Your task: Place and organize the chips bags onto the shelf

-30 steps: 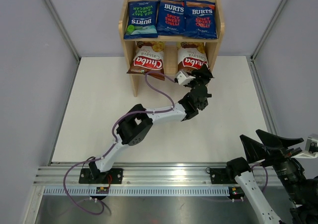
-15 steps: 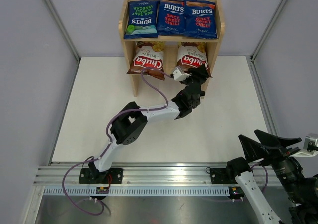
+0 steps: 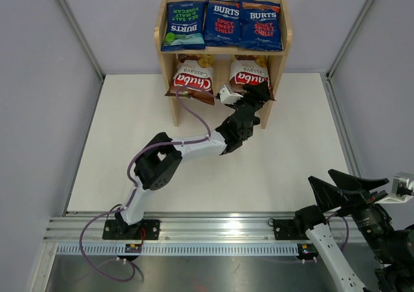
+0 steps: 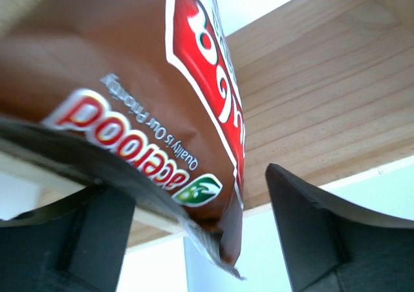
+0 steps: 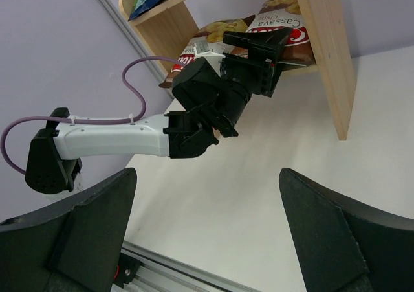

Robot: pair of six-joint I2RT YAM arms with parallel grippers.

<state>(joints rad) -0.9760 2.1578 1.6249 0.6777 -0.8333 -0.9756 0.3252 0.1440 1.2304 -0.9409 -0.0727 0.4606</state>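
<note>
The wooden shelf stands at the back of the table. Three blue chips bags lie side by side on its top tier. Two brown Chuba bags lean on the lower tier, one left and one right. My left gripper is at the right brown bag's bottom edge. In the left wrist view that bag hangs between the open jaws, and the right finger stands clear of it. My right gripper is open and empty at the near right.
The left arm's purple cable loops over the table in front of the shelf's left leg. The metal rail with both arm bases runs along the near edge. Grey walls close in the white table on both sides.
My left gripper has stayed at the lower tier's front and its jaws have widened off the right brown bag. The right arm has barely moved.
</note>
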